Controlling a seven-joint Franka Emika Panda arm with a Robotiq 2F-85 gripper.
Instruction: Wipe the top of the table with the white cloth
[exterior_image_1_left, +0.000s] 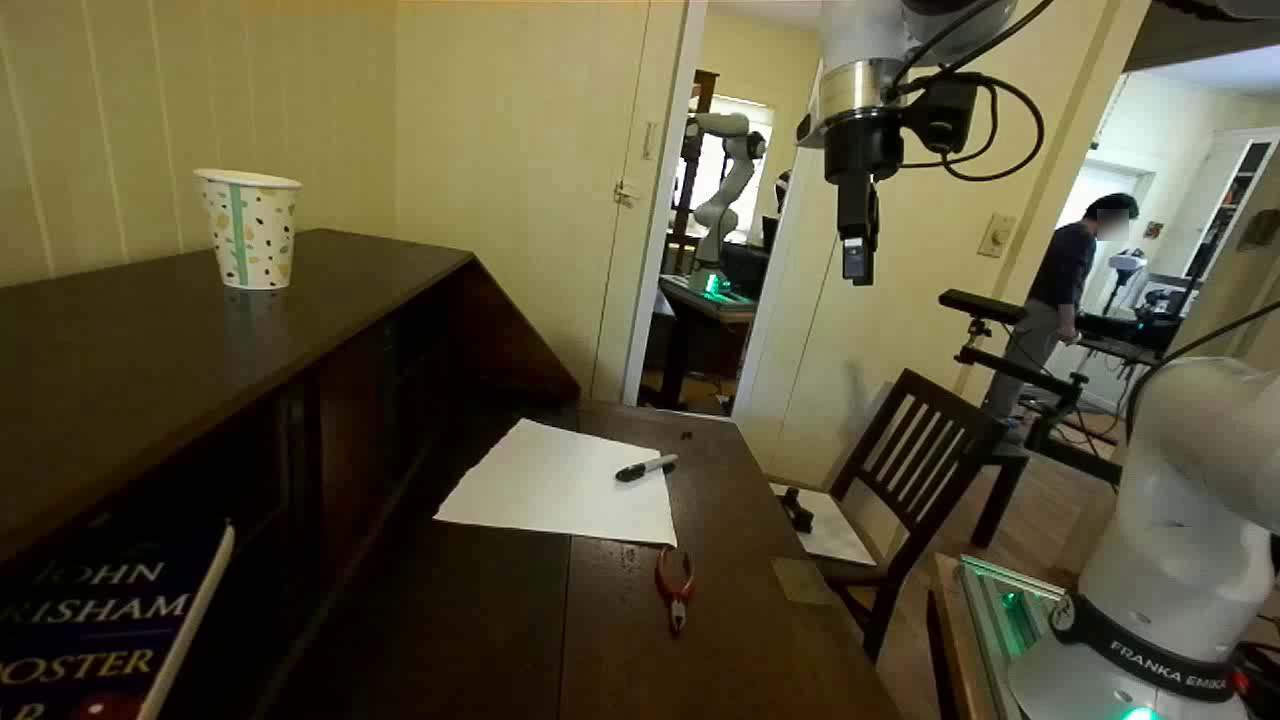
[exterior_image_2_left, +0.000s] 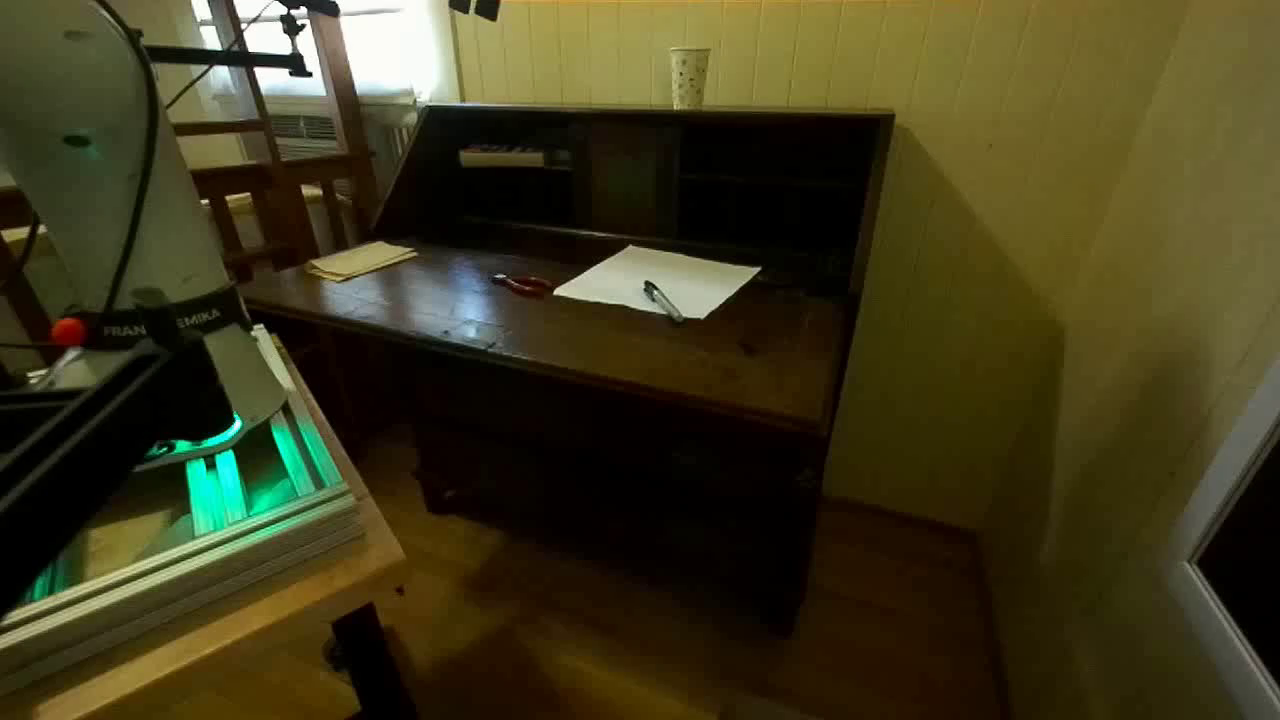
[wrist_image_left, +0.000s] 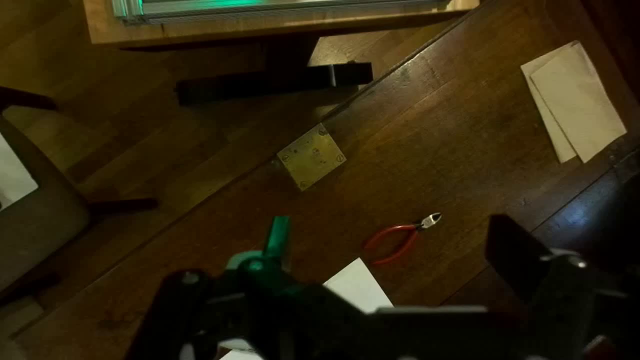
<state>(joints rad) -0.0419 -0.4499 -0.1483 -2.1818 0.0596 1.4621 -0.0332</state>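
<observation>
Pincer (exterior_image_1_left: 858, 270), in an exterior view, hangs empty above the level of the table (exterior_image_1_left: 470, 630). In an exterior view, the white cloth (exterior_image_2_left: 362, 260) lies folded on that table. Wrist view: fingers (wrist_image_left: 278, 235) wide apart; white cloth below them, well to one side. Judged light, limp, liable to slide; pinch the edge nearest the pincer.

Exterior views are looking close along the table (exterior_image_1_left: 605, 600) and, farther back, facing its front edge (exterior_image_2_left: 590, 373); the dim wrist view, seemingly peering steeply down, is sharing the pliers (wrist_image_left: 413, 230) with both.
</observation>
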